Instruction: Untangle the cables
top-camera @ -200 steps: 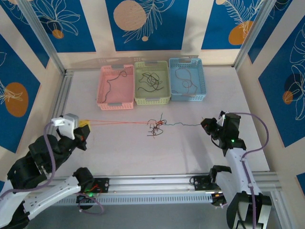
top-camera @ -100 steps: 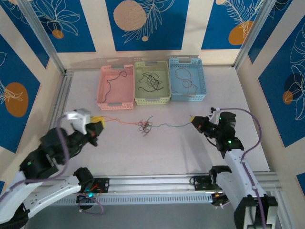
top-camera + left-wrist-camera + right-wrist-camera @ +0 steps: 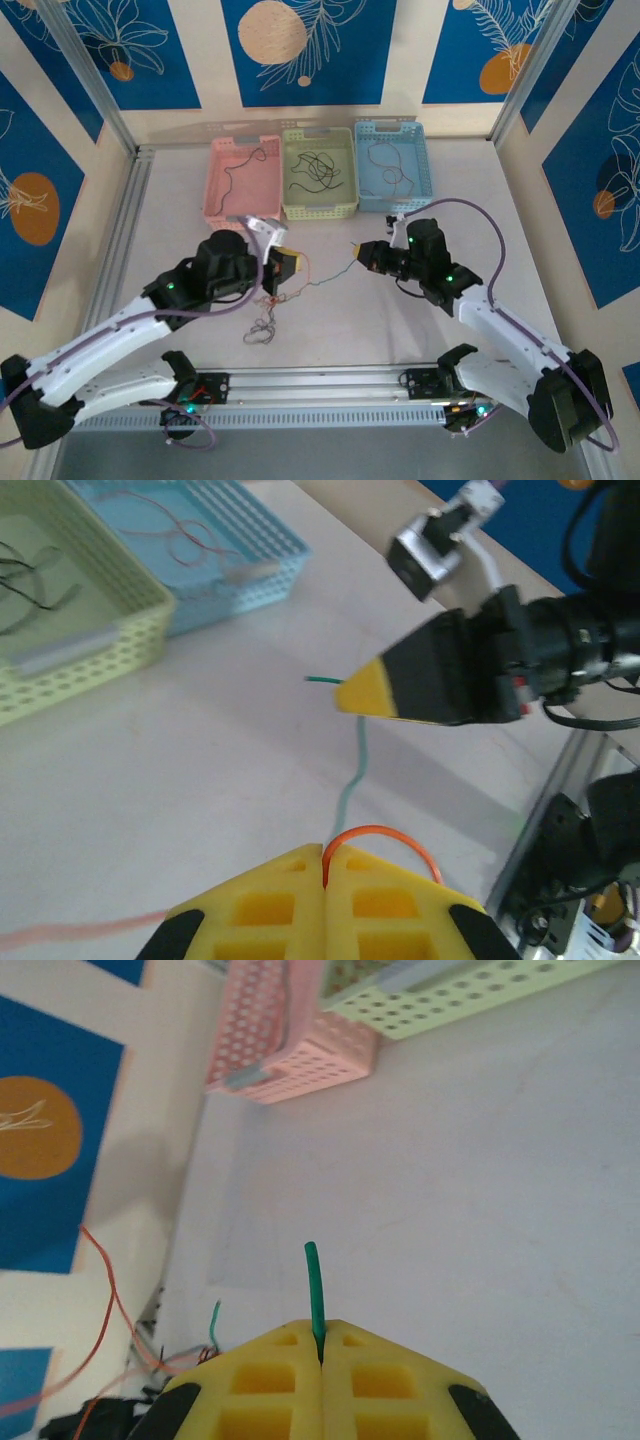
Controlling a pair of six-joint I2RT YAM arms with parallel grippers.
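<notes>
At the worktop's middle, the left end effector (image 3: 289,262) is closed tight on an orange cable (image 3: 375,828), and the right end effector (image 3: 362,247) on a green cable (image 3: 313,1285). The tangle (image 3: 262,328) lies toward the near edge, so spread slowly to loosen knots, not tighten them.

Cream walls (image 3: 207,60) with blue panels (image 3: 350,65) bearing white leaves and orange discs stood around a pale table (image 3: 170,230), silver posts (image 3: 88,80) at its far corners

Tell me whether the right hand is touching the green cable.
Touching. The right wrist view shows the green cable pinched in the seam of the shut right hand, its end sticking out.
</notes>
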